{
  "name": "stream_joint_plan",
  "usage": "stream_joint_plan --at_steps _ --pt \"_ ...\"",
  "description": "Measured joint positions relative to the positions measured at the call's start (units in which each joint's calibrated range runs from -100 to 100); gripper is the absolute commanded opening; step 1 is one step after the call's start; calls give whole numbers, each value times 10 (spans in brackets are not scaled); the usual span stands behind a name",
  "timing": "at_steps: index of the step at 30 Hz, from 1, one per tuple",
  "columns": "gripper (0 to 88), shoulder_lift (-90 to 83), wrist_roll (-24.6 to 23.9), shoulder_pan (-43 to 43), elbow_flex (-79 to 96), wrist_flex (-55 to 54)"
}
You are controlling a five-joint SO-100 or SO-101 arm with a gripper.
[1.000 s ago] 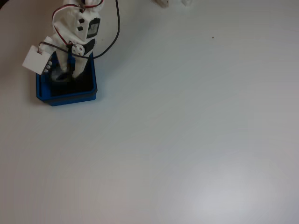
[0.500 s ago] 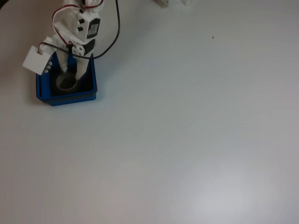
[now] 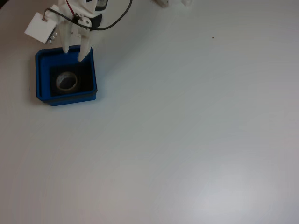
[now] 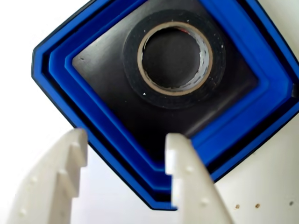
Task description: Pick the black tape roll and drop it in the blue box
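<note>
The black tape roll [image 3: 67, 81] [image 4: 175, 58] lies flat on the black floor of the blue box [image 3: 41, 95] [image 4: 117, 130], its pale inner core showing. The box sits at the table's upper left in the fixed view. My white gripper [image 3: 74, 52] [image 4: 127, 142] hangs open above the box's far rim, with nothing between its fingers. In the wrist view the two fingertips straddle one corner of the box, well apart from the roll.
The white tabletop [image 3: 187, 130] spreads wide to the right and below the box. Red and black cables [image 3: 117, 21] trail from the arm at the top. Small white objects [image 3: 163, 3] sit at the top edge.
The gripper has let go of the tape roll, which now rests in the box. The arm has lifted and pulled back toward the top of the fixed view.
</note>
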Motion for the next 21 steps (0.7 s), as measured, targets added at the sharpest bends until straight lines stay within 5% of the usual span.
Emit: stream_joint_plan --at_steps 21 --pt "154 -370 0 -14 441 -154"
